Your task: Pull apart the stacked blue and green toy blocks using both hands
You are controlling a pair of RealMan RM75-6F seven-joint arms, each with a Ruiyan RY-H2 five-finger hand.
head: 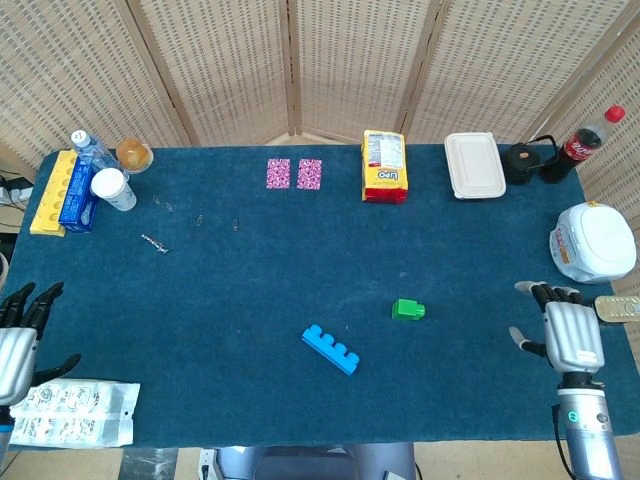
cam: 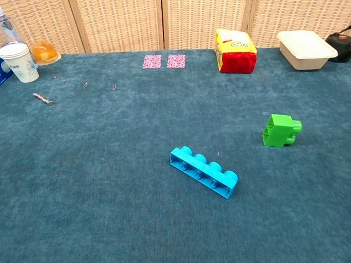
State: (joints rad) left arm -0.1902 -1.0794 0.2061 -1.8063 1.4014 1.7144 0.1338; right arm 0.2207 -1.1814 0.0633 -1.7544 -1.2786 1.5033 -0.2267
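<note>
Head view: only view where the hands show. Left hand sits at the table's left edge, partly cut off by the frame, fingers spread, holding nothing, just above a clear packet at the front-left corner. Right hand is near the right edge, fingers apart, thumb out to the side, nothing in it. Blue block and green block lie apart on the blue table cloth, mid-table, green one up and to the right of the blue. Both well apart from either hand. Also only here: white plastic tub and cola bottle at right, yellow tray at left.

Chest view: no hands in frame. Closer look at the blocks: blue block is a long single row with studs facing up and away, lying diagonally. Green block is short, tipped on its side, near but not touching. Yellow-red snack bag, white lidded box, paper cup along the back.
</note>
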